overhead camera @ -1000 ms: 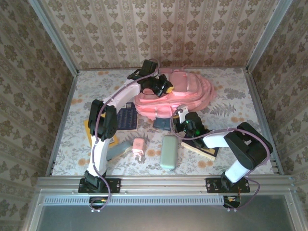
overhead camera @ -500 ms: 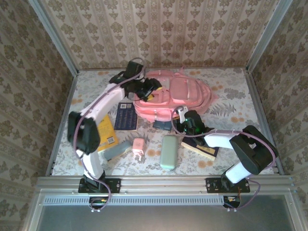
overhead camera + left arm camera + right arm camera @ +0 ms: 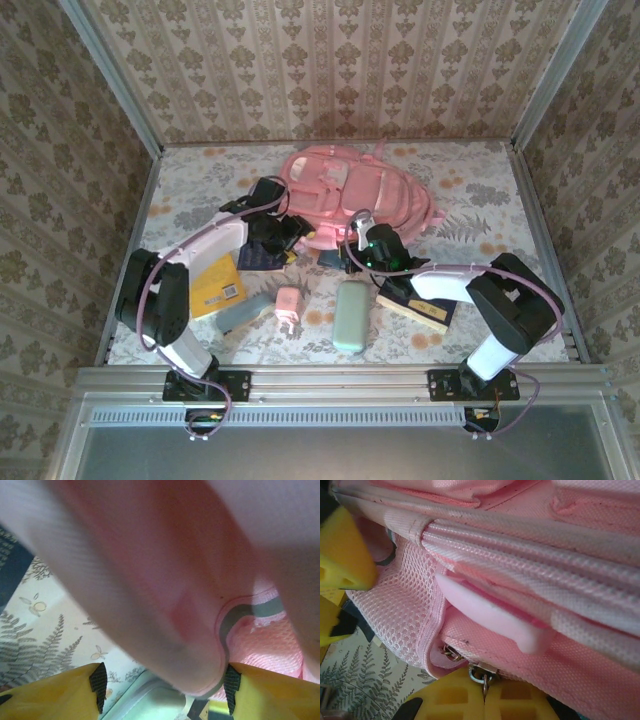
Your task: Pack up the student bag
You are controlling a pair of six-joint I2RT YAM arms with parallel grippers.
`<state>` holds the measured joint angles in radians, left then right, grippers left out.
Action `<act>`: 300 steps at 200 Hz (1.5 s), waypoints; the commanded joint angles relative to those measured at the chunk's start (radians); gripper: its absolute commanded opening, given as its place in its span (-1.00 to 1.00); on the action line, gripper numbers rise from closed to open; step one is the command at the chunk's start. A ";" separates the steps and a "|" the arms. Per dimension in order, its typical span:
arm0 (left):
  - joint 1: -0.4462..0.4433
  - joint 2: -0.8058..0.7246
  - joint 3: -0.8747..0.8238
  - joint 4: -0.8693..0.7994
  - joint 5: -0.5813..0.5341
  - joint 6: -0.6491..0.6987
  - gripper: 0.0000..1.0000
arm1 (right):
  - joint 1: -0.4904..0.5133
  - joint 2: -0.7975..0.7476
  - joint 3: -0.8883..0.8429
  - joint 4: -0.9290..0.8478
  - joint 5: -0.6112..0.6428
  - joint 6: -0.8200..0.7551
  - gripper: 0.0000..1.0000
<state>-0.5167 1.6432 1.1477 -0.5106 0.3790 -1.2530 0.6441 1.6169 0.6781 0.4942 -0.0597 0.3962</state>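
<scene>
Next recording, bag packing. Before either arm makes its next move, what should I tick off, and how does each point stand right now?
1. Left gripper open: ok. Its yellow fingers stand apart, with the student bag close ahead.
2. Right gripper shut at the bag's near edge: ok.
3. Right gripper pinching the metal ring: cannot tell.
4. Bag opening ready to receive things: cannot tell; no open compartment is visible.
5. Items packed: not ok. The yellow book, pale green case and small pink item lie on the table, outside the bag.
6. Dark book free to pick up: not ok; the right arm crosses over it.
</scene>
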 commanded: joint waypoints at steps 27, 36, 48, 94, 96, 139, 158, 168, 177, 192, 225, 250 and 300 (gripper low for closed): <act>-0.002 0.052 0.041 0.073 -0.063 -0.060 0.04 | 0.025 -0.002 0.045 0.024 -0.007 0.007 -1.00; 0.002 0.059 0.049 0.068 -0.088 -0.057 -0.13 | 0.025 -0.009 0.039 0.011 -0.001 0.001 -1.00; 0.007 0.065 0.056 0.066 -0.120 -0.054 -0.48 | 0.025 -0.022 0.027 -0.010 0.013 -0.006 -1.00; 0.026 0.104 0.113 0.027 -0.175 -0.043 -1.00 | 0.025 -0.059 0.005 -0.113 0.037 -0.043 -1.00; 0.027 0.105 0.113 0.027 -0.176 -0.044 -1.00 | 0.025 -0.060 0.005 -0.118 0.038 -0.045 -1.00; 0.047 0.094 0.122 0.018 -0.190 -0.039 -1.00 | 0.018 -0.090 0.002 -0.218 0.077 -0.071 -1.00; 0.053 0.086 0.126 0.010 -0.196 -0.030 -1.00 | 0.008 -0.108 -0.001 -0.256 0.090 -0.086 -1.00; 0.053 0.080 0.126 0.003 -0.203 -0.023 -1.00 | 0.002 -0.122 -0.002 -0.280 0.098 -0.092 -1.00; 0.054 0.075 0.124 -0.004 -0.207 -0.017 -1.00 | -0.008 -0.135 0.000 -0.309 0.103 -0.094 -1.00; 0.091 0.069 0.118 -0.008 -0.212 -0.013 -1.00 | -0.027 -0.160 -0.006 -0.341 0.095 -0.101 -1.00; 0.115 0.059 0.116 -0.015 -0.210 -0.006 -1.00 | -0.087 -0.220 -0.040 -0.403 0.035 -0.110 -1.00; 0.126 0.060 0.133 -0.029 -0.219 0.012 -1.00 | -0.141 -0.286 -0.068 -0.454 -0.008 -0.113 -1.00; 0.151 0.069 0.161 -0.048 -0.215 0.039 -1.00 | -0.318 -0.370 -0.105 -0.517 0.010 -0.029 -1.00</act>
<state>-0.4049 1.7279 1.2549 -0.5327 0.2794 -1.2488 0.4023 1.2961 0.5884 0.0433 -0.0937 0.3016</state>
